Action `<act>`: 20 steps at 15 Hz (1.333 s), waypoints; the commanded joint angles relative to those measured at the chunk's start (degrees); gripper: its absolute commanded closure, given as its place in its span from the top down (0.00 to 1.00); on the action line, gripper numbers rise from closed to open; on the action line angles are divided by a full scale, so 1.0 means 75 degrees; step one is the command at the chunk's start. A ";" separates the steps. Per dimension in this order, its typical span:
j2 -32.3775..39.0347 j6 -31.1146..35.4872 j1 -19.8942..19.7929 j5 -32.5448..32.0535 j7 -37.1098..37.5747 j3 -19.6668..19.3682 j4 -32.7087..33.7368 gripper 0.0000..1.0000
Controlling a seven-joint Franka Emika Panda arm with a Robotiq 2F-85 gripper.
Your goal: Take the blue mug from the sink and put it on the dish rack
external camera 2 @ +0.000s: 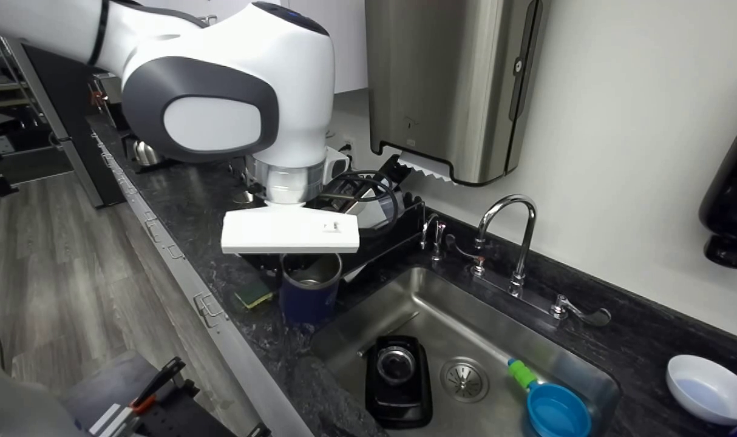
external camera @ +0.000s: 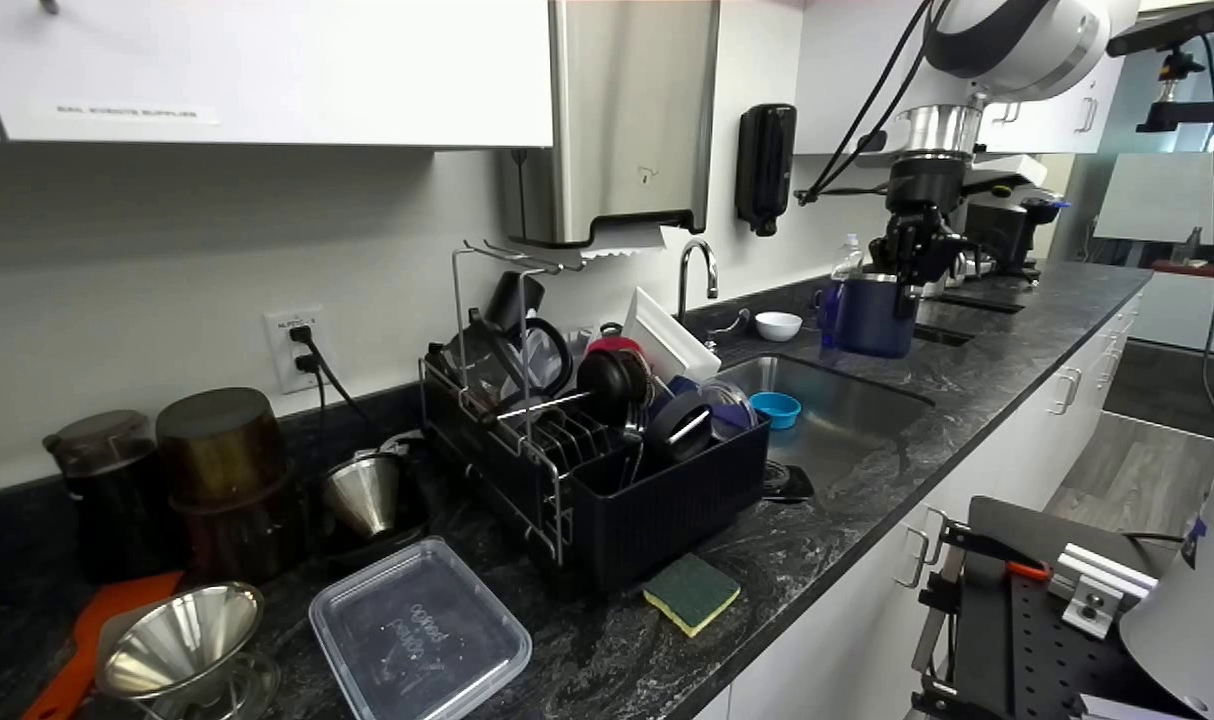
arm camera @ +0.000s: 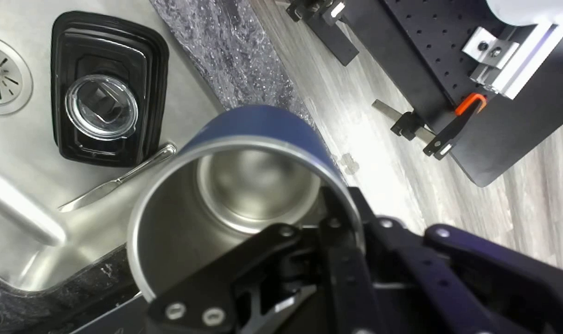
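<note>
- Gripper (arm camera: 345, 199): was clamped on the wall of the blue mug (external camera: 867, 325), one finger inside the rim, one outside.
- Blue mug, metal-lined: hung in the air by the edge of the sink (external camera 2: 453, 309), mouth up, apart from the dish rack (external camera: 667, 525).
- Sink, steel: held a black tray (external camera 2: 399, 403) bearing a clear round piece (arm camera: 101, 106), a knife (arm camera: 117, 180) just beside the tray, and a blue cup (external camera 2: 558, 408) with a green handle.
- Dish rack, black: stood on the worktop (external camera: 847, 510) next to the sink, crowded with black kitchenware (external camera: 607, 385); a white dish (external camera: 672, 340) leaned at the sink end, taking up room there.
- Sponge (external camera: 692, 595), green and yellow: lay just beside the rack.
- Clear plastic container (external camera: 422, 640), marked by hand: lay near the rack, away from the sink; shown in an exterior view only.
- Faucet (external camera 2: 522, 261), chrome: rose behind the sink.
- White bowl (external camera 2: 708, 388): stood beside the sink.
- Paper towel dispenser (external camera 2: 441, 91): hung on the wall, a sheet protruding.
- Drain (external camera 2: 464, 379): appeared in an exterior view and the wrist view.
- White plate (external camera 2: 289, 233) on the wrist: hid the gripper in an exterior view; the wrist view showed the pinched wall plainly.
</note>
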 commanded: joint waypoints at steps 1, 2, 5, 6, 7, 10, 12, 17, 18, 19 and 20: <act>-0.0025 -0.0021 0.0154 -0.0082 0.0075 -0.0144 0.0016 0.07; -0.0025 -0.0021 0.0155 -0.0082 0.0075 -0.0144 0.0016 0.07; -0.0025 -0.0021 0.0155 -0.0082 0.0075 -0.0144 0.0016 0.07; -0.0025 -0.0021 0.0155 -0.0082 0.0075 -0.0144 0.0016 0.07; -0.0025 -0.0021 0.0155 -0.0082 0.0075 -0.0144 0.0016 0.02; -0.0294 0.0182 0.0164 -0.0325 -0.0132 -0.0086 -0.0227 0.02; -0.0568 0.0308 0.0219 -0.0442 -0.0347 -0.0074 -0.0422 0.02; -0.1406 0.0115 0.0582 -0.0188 -0.0859 -0.0222 -0.0741 0.02; -0.1577 0.0081 0.0686 -0.0132 -0.0994 -0.0265 -0.0786 0.02; -0.1724 0.0063 0.0783 -0.0075 -0.1025 -0.0265 -0.0827 0.02; -0.1873 0.0045 0.0877 -0.0044 -0.1046 -0.0254 -0.0879 0.02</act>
